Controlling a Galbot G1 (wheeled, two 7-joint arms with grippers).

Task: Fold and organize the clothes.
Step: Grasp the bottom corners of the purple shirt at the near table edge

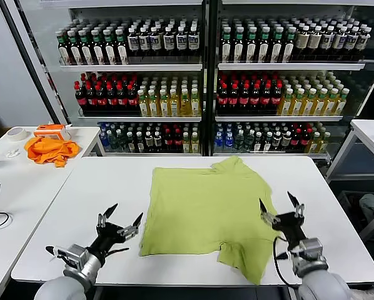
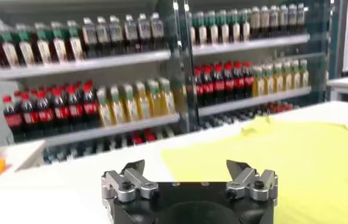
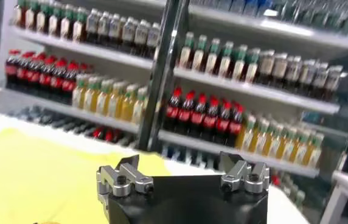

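The green T-shirt (image 1: pixel 206 212) lies flat in the middle of the white surface (image 1: pixel 99 187), a little right of center in the head view. Its length runs from near to far, and one sleeve is bunched at the lower right. The right hand (image 1: pixel 281 209) hovers at its right edge, slightly farther away than the left hand (image 1: pixel 120 220), which is just beside the lower left corner. Both hands are spread wide and hold nothing.

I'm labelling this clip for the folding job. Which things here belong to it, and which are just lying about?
Job: green T-shirt, spread on the table; left gripper and right gripper, both open, at the near edge.

Lying about: orange cloth, tape roll, bottle shelves.
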